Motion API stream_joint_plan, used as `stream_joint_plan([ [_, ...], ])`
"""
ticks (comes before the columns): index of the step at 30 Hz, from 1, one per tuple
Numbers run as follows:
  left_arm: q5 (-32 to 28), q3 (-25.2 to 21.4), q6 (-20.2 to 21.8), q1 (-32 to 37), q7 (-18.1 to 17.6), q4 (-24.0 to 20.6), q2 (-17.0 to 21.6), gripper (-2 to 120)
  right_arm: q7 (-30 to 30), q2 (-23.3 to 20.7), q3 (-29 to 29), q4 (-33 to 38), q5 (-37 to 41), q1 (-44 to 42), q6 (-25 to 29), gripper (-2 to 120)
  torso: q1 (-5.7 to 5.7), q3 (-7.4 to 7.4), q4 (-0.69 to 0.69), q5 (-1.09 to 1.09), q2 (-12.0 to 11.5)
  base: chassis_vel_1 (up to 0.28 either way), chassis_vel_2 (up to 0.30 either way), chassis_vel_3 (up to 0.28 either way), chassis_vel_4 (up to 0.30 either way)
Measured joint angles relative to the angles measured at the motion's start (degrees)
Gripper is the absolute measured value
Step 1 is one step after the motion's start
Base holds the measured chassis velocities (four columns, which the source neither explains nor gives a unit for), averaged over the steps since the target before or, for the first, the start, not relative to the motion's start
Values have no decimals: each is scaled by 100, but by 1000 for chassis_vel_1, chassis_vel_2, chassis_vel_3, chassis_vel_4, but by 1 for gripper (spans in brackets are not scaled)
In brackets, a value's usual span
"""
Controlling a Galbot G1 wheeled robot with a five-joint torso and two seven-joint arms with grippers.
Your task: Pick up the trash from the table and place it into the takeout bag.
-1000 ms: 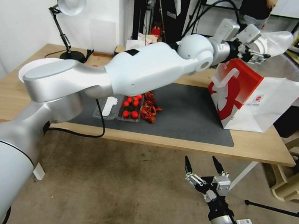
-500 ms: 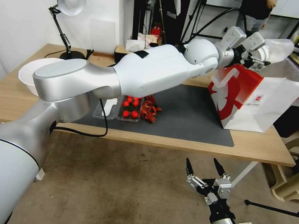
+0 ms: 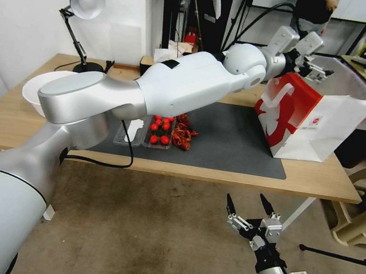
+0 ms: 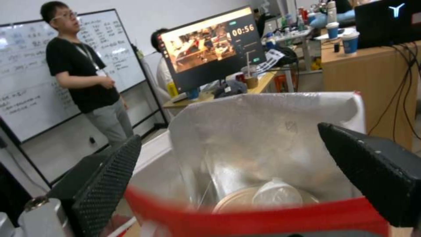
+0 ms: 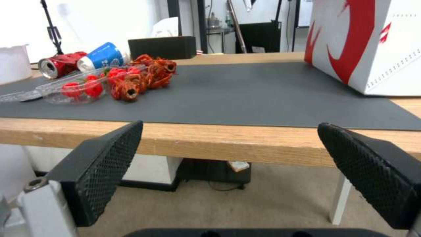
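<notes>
- Two arms are in sight: the left arm reaches across the worktop [image 3: 233, 172] so that the left gripper [image 3: 316, 71] hangs over the open mouth of the takeout bag [image 3: 332, 128], fingers spread and holding nothing.
- Seen from the left wrist, the bag's red rim [image 4: 263, 219] lies between the parted black pads [image 4: 110, 177], and inside the bag rest a beige lidded bowl [image 4: 236, 200] and a translucent white-lidded cup [image 4: 277, 194], the cup lying on the bowl.
- The takeout bag stands upright at the right end of the dark grey mat [image 3: 233, 140].
- Toward the mat's left end, the right wrist view shows a crushed red can [image 5: 59, 64] and a blue paper cup [image 5: 102, 58] lying on their sides, touching each other, just behind a clear tray of red cherry tomatoes [image 5: 79, 88].
- A heap of reddish shells [image 5: 147, 77] lies beside the tray.
- Below the worktop's front edge, the right gripper [image 3: 249, 207] waits over the floor, fingers wide apart and empty.
</notes>
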Motion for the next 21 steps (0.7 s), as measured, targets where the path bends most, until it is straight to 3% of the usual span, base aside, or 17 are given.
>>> stream_joint_plan([
  [14,-141,-55,53,233,-129,-526,594,100,3,-5,-13,9,1,29,-32,100,0,0,1,-1,0,0,0,0,0],
  [17,-175,-183,190,660,-593,-1341,1307,100,9,-9,-57,-9,5,73,-49,100,0,0,-1,-2,0,0,0,0,0],
  [18,-175,-183,190,660,-593,-1341,1307,100,9,-9,-57,-9,5,73,-49,100,0,0,-1,-2,0,0,0,0,0],
  [21,-151,-511,216,1098,-876,-2067,1844,100,12,-9,-76,-10,9,85,-59,100,1,0,-1,-2,0,0,0,0,0],
])
